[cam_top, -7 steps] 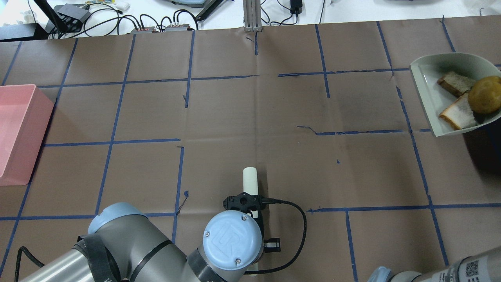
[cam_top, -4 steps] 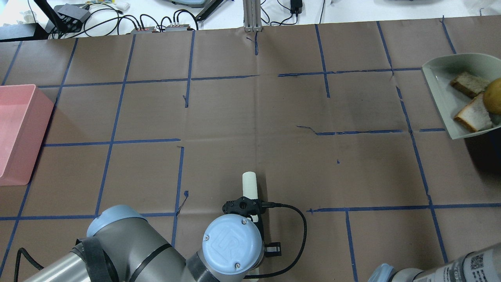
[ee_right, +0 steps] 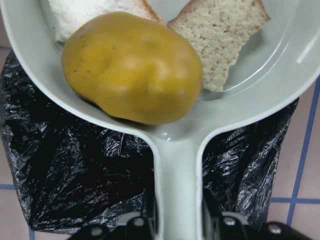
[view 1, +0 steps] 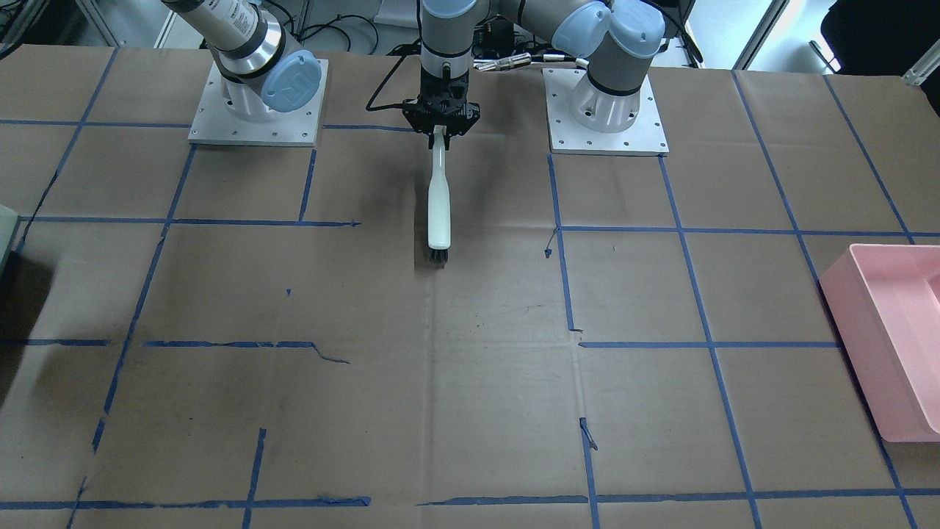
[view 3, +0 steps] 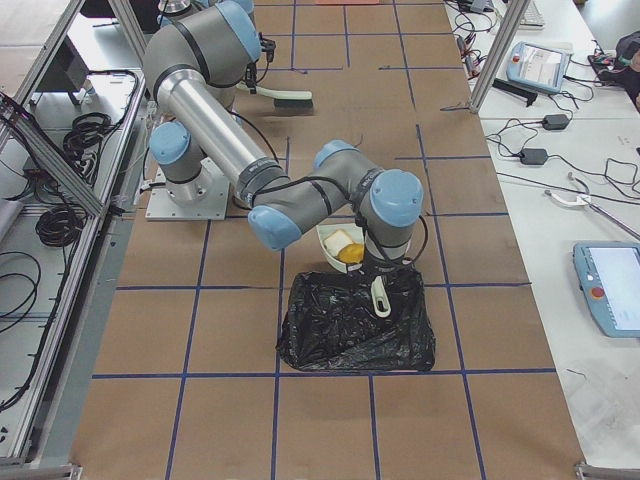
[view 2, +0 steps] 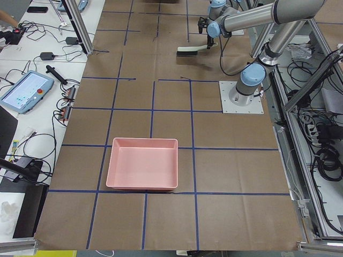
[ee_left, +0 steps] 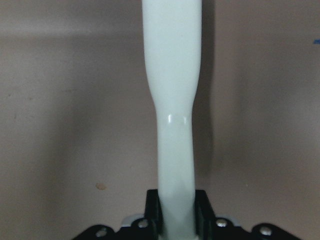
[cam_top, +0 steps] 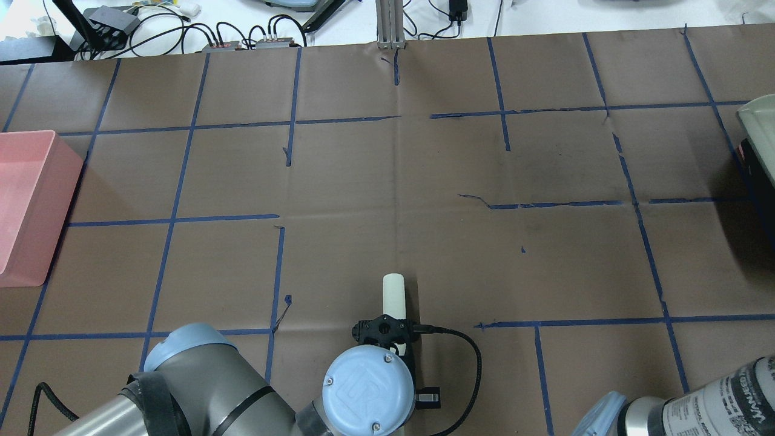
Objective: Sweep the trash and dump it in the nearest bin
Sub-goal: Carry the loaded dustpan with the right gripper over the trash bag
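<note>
You'll find all three scraps in the pale green dustpan point(ee_right: 280, 65). The right gripper point(ee_right: 177, 212) carries it, fingers pressed to either side of its handle, though those dark fingers are cut off at 6 o'clock of the wrist view. The potato-like lump point(ee_right: 132, 67) fills the pan's middle. The white bread slice point(ee_right: 95, 15) peeks out at its 11 o'clock, clipped by the top edge, and the torn bread piece point(ee_right: 220, 35) lies at its 2 o'clock. The black trash bag point(ee_right: 75, 170) spreads beneath. From overhead only a sliver of pan shows at 3 o'clock, its load unseen, and the pink bin point(cam_top: 24, 200) sits at 9 o'clock. The left gripper point(ee_left: 176, 215) has its fingers clamped on the brush point(ee_left: 172, 75); you cannot tell whether its bristles touch the desk point(cam_top: 363, 181).
</note>
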